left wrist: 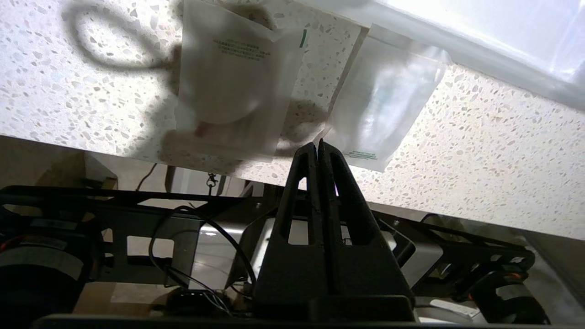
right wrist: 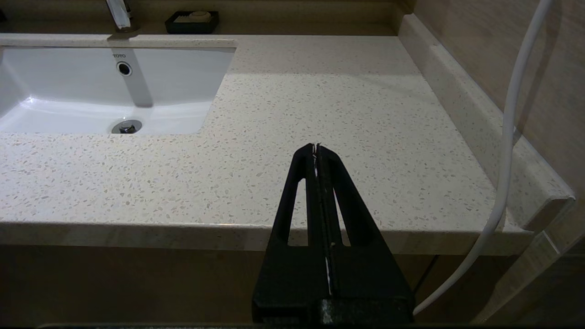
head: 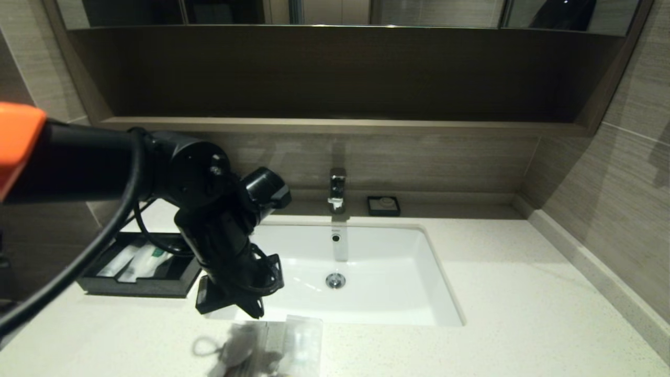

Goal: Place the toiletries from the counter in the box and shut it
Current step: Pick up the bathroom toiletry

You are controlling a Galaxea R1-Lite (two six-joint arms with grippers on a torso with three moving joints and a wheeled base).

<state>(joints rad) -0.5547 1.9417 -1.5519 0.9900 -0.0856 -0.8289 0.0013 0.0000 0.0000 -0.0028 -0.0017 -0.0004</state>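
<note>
Two small flat packets lie on the worktop [head: 523, 293] just beyond the tips of your left pincer [left wrist: 318, 145], close to the worktop's front edge. The first packet [left wrist: 228, 87], with a round white content and green print, sits ahead and off to one side of the tips; the second packet [left wrist: 384, 100], clear with a small green label at its near corner, lies right beside the first on the other side, its near corner almost at the tips. Whether the tips touch either packet you cannot tell from the wrist view. In the head view both show as a pale wrapped pair [head: 282, 345] directly below the pincer, in front of the sink basin [head: 366, 283].

Your left pincer is fully narrowed, finger pressed against finger, with nothing between them. It points down toward the worktop's front strip, its arm reaching in across the near left corner of the basin.

Behind that pincer and further to its left sits the box [head: 138, 267], its black tray exposed, with a long packet with a green label [head: 149, 259] lying inside it along with other pale wrapped contents that are hard to make out.

Your right pincer [right wrist: 316, 148] is narrowed tight as well, empty, parked off the front edge of the worktop on the far side of the basin. Well ahead of it, against the back wall, stand the tap [head: 337, 188] and a small black square dish [head: 383, 206].
</note>
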